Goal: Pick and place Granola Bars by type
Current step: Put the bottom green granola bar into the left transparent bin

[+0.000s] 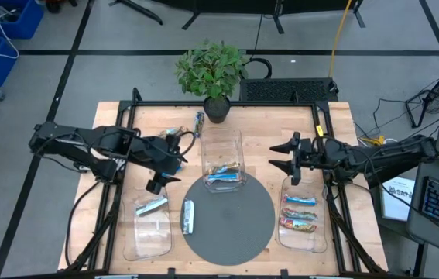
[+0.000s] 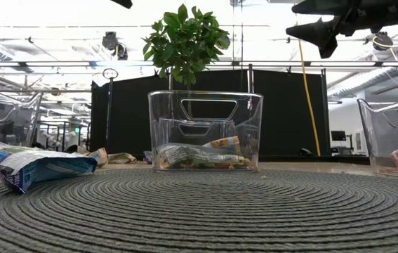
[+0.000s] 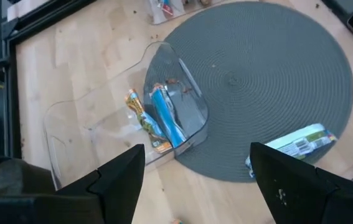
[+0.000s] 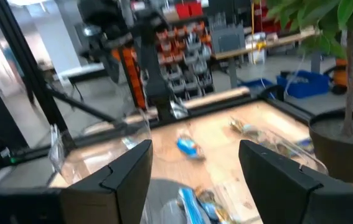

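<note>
Wooden tabletop (image 1: 335, 124), pale and smooth, framed by black rails. At its front centre lies a round grey mat (image 1: 231, 221) of coiled woven cord, ridged in concentric rings.

Three clear rectangular plastic trays with rounded corners stand around the mat. The middle tray (image 1: 223, 159) overlaps the mat's far edge and holds blue and brown-gold granola bars (image 1: 224, 175). The right tray (image 1: 303, 213) holds about three shiny bars (image 1: 300, 212), blue and red. The left tray (image 1: 152, 225) carries one silver-white bar (image 1: 151, 206) at its far end.

One silver-white bar with blue ends (image 1: 188, 216) lies flat on the mat's left edge. More bars (image 1: 199, 121) lie loose on the wood beside a potted plant (image 1: 214, 74) at the table's far side; their colours are hard to judge from here.

The left gripper (image 1: 158, 184) hangs between the left and middle trays, its dark fingers spread and holding nothing. The right gripper (image 1: 283, 154) hovers above the bare wood between the middle and right trays, fingers likewise parted and empty.

The mat's centre and front offer open room.
</note>
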